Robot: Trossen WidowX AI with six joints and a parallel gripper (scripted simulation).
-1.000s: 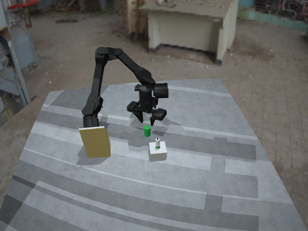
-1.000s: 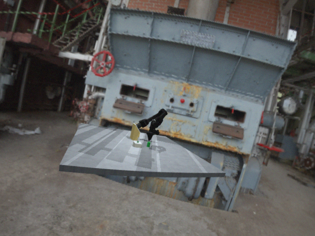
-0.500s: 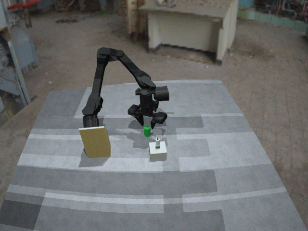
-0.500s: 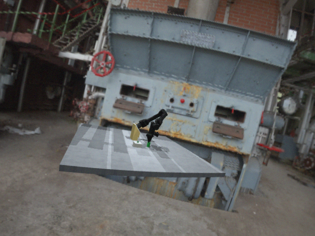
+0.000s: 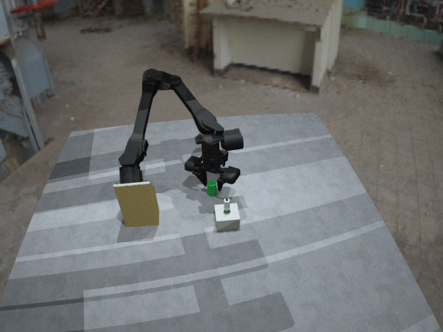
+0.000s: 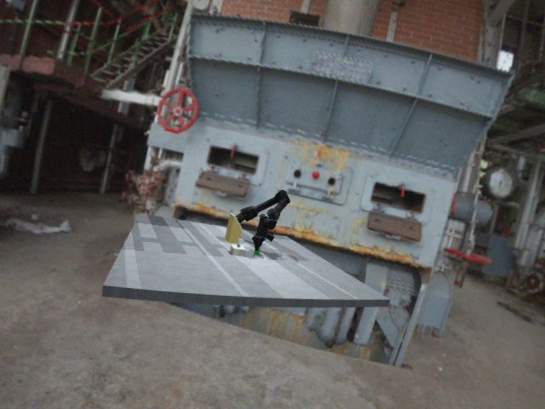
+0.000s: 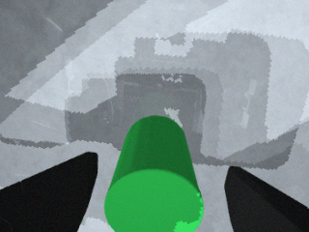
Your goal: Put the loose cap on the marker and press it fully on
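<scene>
On the striped grey tabletop (image 5: 307, 228), from the left: one tan board (image 5: 136, 204), one green cap (image 5: 212, 188) standing upright, long axis vertical, and one marker (image 5: 226, 206) upright in one white holder block (image 5: 226, 218). The tool (image 5: 211, 183) straddles the cap, fingers spread, not touching. Rusty industrial hall around.

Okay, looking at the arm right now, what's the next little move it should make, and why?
Probably close the gripper on the green cap. The cap stands upright on the table between the open fingers, with a gap on each side, and the marker in its block is still uncapped.
</scene>
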